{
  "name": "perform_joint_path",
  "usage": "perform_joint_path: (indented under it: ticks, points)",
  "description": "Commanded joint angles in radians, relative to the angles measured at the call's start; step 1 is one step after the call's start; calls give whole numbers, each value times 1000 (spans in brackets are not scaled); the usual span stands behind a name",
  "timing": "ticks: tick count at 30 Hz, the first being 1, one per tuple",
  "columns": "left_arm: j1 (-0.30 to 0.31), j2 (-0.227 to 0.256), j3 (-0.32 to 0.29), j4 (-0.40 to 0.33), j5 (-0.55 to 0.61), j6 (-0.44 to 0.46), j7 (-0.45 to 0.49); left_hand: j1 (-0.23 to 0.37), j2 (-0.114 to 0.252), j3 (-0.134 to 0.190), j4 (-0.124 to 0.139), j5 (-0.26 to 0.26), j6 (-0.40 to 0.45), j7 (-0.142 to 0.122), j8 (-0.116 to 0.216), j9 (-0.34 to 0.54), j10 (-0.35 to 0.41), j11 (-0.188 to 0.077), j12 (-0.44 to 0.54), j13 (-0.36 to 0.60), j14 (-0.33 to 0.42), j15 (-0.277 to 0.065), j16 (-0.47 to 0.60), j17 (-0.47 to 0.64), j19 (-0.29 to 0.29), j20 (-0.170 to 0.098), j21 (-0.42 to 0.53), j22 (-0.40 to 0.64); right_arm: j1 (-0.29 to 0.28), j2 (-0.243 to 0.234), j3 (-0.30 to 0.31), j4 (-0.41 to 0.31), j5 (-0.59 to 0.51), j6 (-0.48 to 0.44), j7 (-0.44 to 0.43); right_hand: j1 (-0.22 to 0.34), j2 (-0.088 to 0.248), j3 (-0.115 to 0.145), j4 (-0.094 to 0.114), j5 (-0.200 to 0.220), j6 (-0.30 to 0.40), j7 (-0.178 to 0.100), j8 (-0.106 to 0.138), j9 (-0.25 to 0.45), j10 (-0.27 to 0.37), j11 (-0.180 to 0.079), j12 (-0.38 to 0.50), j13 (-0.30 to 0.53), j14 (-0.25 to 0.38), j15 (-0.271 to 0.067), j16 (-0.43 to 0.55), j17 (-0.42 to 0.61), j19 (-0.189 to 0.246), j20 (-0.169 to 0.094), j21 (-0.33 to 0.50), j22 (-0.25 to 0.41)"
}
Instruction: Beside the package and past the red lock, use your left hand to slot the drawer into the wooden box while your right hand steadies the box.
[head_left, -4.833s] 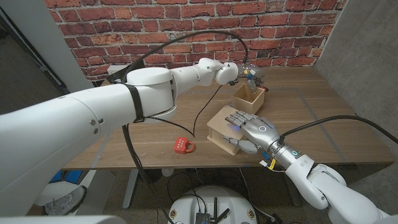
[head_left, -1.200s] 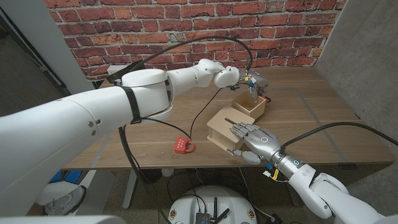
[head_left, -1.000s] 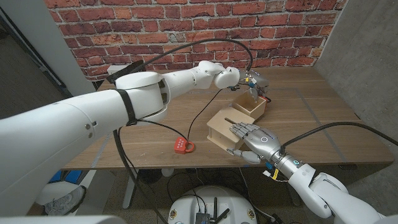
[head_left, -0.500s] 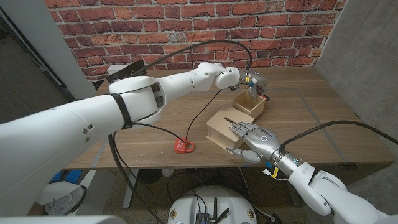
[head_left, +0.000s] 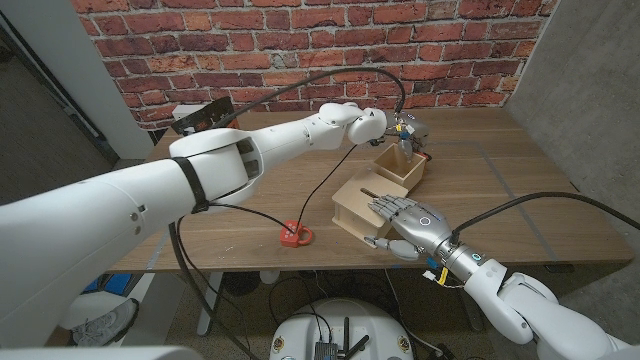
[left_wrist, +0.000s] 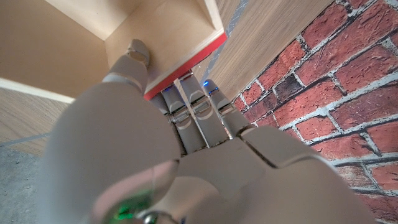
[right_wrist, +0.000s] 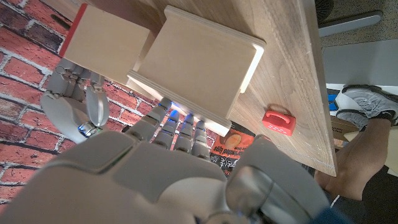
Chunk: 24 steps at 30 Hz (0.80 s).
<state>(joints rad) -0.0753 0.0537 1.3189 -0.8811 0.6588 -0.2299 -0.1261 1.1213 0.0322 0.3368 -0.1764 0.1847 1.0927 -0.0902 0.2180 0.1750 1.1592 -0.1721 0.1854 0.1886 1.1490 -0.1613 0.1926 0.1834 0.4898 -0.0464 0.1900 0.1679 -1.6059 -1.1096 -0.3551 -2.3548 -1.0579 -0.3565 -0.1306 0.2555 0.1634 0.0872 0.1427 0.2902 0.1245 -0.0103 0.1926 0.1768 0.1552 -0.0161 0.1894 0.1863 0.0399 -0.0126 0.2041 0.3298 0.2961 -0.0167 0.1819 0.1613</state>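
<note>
The right hand (head_left: 408, 222) rests at the near front of the tabletop (head_left: 520, 190), its fingers spread over the near end and top of the wooden box (head_left: 357, 200); it presses on the box and grasps nothing. The box lies with its long axis running from the near right toward the far left, under the right hand's fingertips. The red lock (head_left: 295, 234) lies on the tabletop to the left of the box, well apart from both hands. Beyond the box, and just past its far edge, sits the drawer (head_left: 402, 165), an open-topped wooden tray with a red-trimmed edge. The left hand (head_left: 405, 132) holds the drawer by its far wall; in the left wrist view the thumb lies inside the drawer and the fingers (left_wrist: 199, 112) wrap its outer face. The drawer lies beyond and to the right of the box. Judged from this, the left hand must bring the drawer nearer and line it up with the box opening, which is not clearly visible here. The package (right_wrist: 229, 144) lies farther back.
</note>
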Motion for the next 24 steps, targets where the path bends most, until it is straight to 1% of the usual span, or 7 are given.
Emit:
perform_joint_path:
  ticks: [1, 14, 24]
  points:
    - [30, 39, -23, -91, 20, 51, -43, 62, 69, 2, 7, 5, 17, 5, 8, 22, 38, -30, 6, 3, 68, -84, 6, 2, 0, -155, -3, 1, 9, -5, -3, 4, 14, -7, -1, -10, 4, 7, 1, -1, 12, -1, 6, 3, 10, 0, 8, 3, 8, -3, 4, 0, 9, 0, 5, 5]
    - [49, 63, -38, -141, 45, 76, -53, 63, 68, 1, 6, 5, 16, 4, 8, 22, 38, -30, 7, 3, 67, -84, 6, 2, 0, -155, -3, 1, 22, -7, -12, 9, 22, -7, -4, -10, 4, 7, 1, -1, 12, -1, 6, 3, 10, 0, 8, 3, 8, -3, 4, 0, 9, 0, 5, 5]
    - [72, 86, -41, -190, 76, 116, -62, 63, 69, 1, 7, 5, 17, 6, 9, 22, 38, -30, 7, 3, 66, -84, 6, 2, 0, -155, -3, 1, 25, -7, -19, 4, 18, -16, 1, -10, 4, 7, 1, -1, 12, -1, 6, 3, 10, 0, 8, 3, 8, -3, 4, 0, 9, 0, 5, 5]
